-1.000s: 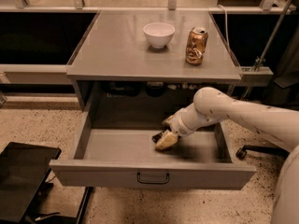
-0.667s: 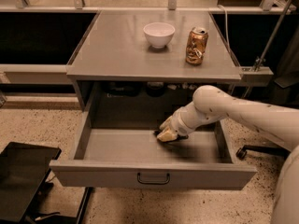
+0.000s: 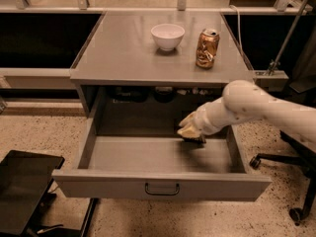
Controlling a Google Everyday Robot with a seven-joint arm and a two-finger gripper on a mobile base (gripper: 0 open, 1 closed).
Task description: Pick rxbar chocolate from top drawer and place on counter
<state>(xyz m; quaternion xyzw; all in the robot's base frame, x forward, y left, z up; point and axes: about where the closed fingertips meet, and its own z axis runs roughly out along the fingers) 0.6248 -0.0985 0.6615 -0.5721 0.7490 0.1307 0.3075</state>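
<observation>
Your surface (image 3: 123,53) carries a bowl (image 3: 168,36) and a can (image 3: 207,48) towards its right; below it the drawer (image 3: 98,184) stands open. The arm (image 3: 247,105) reaches in from the right, and the gripper (image 3: 189,131) hangs near the drawer's back right. Its fingers look clamped on the bar (image 3: 196,139), a dark sliver at their tips. Mind the lift: the surface's lip is just behind, so a rise that drifts back could knock the bar loose

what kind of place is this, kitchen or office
Probably an office or lab workspace: grey metal counter over an open top drawer, a wheeled office chair base beside it, speckled hard floor. The gripper is down in the drawer.
</observation>
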